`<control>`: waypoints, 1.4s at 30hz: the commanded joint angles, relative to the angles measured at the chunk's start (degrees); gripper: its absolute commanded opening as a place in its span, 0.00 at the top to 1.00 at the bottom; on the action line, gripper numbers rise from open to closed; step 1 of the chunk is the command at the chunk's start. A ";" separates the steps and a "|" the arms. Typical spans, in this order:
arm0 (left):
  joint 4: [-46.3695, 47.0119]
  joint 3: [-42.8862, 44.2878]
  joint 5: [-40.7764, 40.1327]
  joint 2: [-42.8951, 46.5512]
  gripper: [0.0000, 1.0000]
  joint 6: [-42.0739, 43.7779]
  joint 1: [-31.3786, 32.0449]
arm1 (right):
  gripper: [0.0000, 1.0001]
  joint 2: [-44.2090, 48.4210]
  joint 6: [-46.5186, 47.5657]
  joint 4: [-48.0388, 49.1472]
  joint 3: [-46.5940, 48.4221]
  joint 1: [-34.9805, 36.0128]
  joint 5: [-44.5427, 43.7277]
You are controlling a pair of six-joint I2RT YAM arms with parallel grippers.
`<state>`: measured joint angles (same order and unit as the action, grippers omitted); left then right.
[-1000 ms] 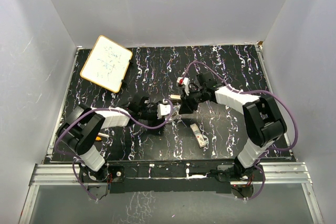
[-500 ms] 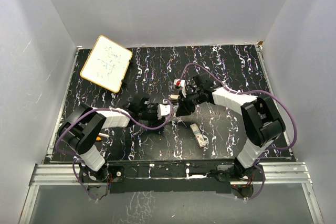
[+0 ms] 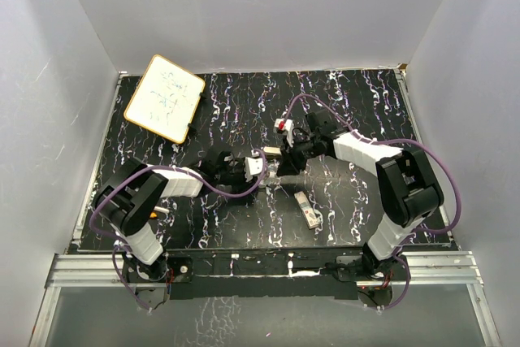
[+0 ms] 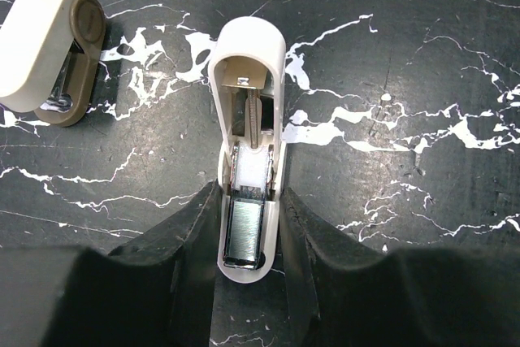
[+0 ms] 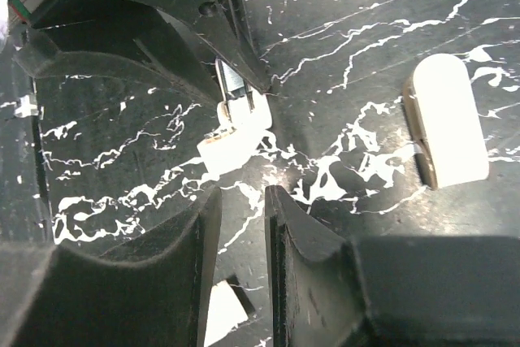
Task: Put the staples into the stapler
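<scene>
The stapler (image 4: 248, 79) is a small white body lying open on the black marbled table, its channel facing up. A silvery strip of staples (image 4: 244, 232) lies in the channel's near end, behind a white pusher and spring. My left gripper (image 4: 249, 191) is shut on the stapler's sides; in the top view it (image 3: 262, 170) sits at mid-table. My right gripper (image 5: 242, 194) hovers just right of the stapler's white tip (image 5: 236, 132), its jaws a narrow gap apart and empty. The whitish-grey staple box (image 3: 307, 209) lies on the table nearer the front.
A white-and-brown stapler piece (image 4: 49, 46) lies apart just beyond the held one, and also shows in the right wrist view (image 5: 445, 123). A whiteboard (image 3: 164, 97) lies at the back left. An orange pen-like stick (image 3: 154, 210) lies by the left arm.
My right gripper reached left over the stapler half a second ago and has drawn back to the right. My left gripper has closed on the stapler and has shifted slightly.
</scene>
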<state>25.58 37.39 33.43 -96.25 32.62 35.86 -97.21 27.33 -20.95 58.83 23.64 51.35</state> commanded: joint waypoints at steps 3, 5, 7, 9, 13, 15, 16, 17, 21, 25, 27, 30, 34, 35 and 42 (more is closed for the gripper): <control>1.46 0.67 -3.02 -3.33 0.71 -2.73 0.90 | 0.70 1.67 2.33 1.51 0.05 -0.70 0.90; 1.58 1.01 -3.32 -3.88 0.71 -3.71 1.12 | 0.70 1.07 1.50 2.49 0.01 -0.70 1.55; 2.03 1.25 -3.49 -4.16 0.71 -4.48 1.36 | 0.71 0.66 0.24 4.22 -0.19 -0.47 2.13; 2.73 1.36 -3.91 -4.56 0.71 -5.39 1.61 | 0.72 0.05 -0.98 5.67 -0.14 -0.15 2.73; 2.98 1.68 -4.24 -5.20 0.69 -7.14 2.02 | 0.73 -1.14 -3.49 8.11 0.61 0.47 4.15; 3.45 1.64 -4.09 -5.63 0.68 -8.14 2.11 | 0.74 -1.67 -4.10 8.36 1.34 0.99 4.85; 3.78 1.51 -4.08 -5.74 0.67 -8.54 2.11 | 0.75 -1.93 -4.39 8.38 1.68 1.31 5.32; 4.15 1.42 -4.09 -5.84 0.66 -9.05 2.11 | 0.75 -2.15 -4.71 8.38 2.01 1.65 5.57; 5.14 1.17 -4.50 -6.11 0.60 -10.40 2.11 | 0.76 -2.46 -5.21 8.30 2.90 3.42 6.39; 6.67 0.13 -4.77 -5.75 0.52 -10.54 2.11 | 0.76 -5.29 -5.28 8.51 2.92 4.61 6.11; 7.59 -0.89 -4.52 -5.39 0.47 -10.26 2.11 | 0.76 -5.81 -5.39 8.68 2.75 4.73 5.81; 7.83 -1.34 -4.18 -5.12 0.42 -9.87 2.11 | 0.76 -6.36 -5.61 9.07 2.82 4.80 4.77; 7.34 -1.34 -4.20 -4.87 0.36 -9.53 2.06 | 0.75 -6.19 -3.73 7.44 4.13 4.61 2.67; 7.10 -1.35 -4.10 -4.53 0.35 -9.32 2.03 | 0.73 -5.71 -2.71 6.97 4.45 4.35 1.86; 5.20 -1.08 -4.77 -0.79 0.16 -7.92 1.51 | 0.49 -0.65 2.77 7.30 2.36 2.12 -3.29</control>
<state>36.27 37.39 29.45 -100.18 22.94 37.56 -103.20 25.87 -15.16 60.75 26.87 51.62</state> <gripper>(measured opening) 0.797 0.458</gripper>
